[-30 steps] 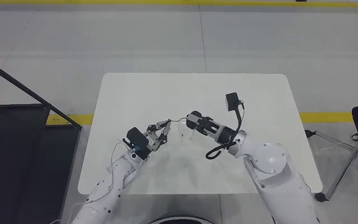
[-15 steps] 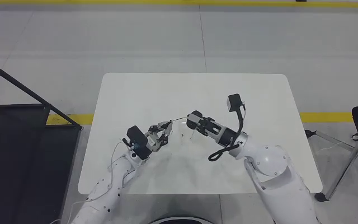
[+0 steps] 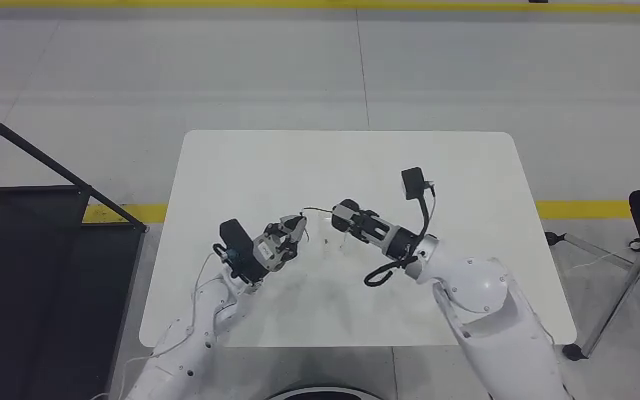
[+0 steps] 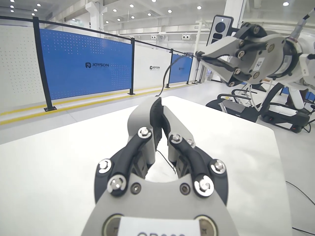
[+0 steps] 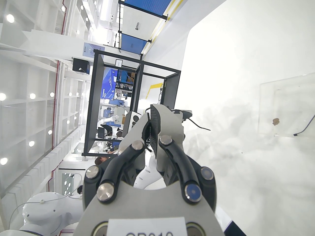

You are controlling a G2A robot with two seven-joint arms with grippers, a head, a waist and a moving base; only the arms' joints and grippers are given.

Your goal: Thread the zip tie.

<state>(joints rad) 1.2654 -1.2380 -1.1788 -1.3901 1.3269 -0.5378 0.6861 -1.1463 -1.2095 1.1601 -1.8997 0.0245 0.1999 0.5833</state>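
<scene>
1. The thin black plastic zip tie (image 4: 167, 71) hangs in the air above the white rounded surface (image 3: 450, 180). It makes a curved strand between the two arms.
2. The left gripper (image 4: 157, 104) is pressed together on the zip tie near one end. The right gripper (image 4: 200, 57) is clamped on the other end with its very tips.
3. I judge the zip tie to be very light, and springy rather than limp, because it keeps an arc by itself. It is smooth and narrow, so it may slip or twist between the pads. A firm hold close to each end should give the best control for threading.
4. The top view shows the zip tie (image 3: 318, 210) as a fine line between the left gripper (image 3: 297, 224) and the right gripper (image 3: 338, 212), near the middle of the surface. Its slight bend is visible there.
5. The left wrist view shows the arc and both holds clearly, and also a thin tail below the left gripper.
6. The right wrist view shows the right gripper (image 5: 150, 114) closed. Farther away, a clear flat sheet (image 5: 283, 99) lies on the surface with a short black strand (image 5: 301, 131) at its edge. This is perhaps another tie, but I cannot tell.
</scene>
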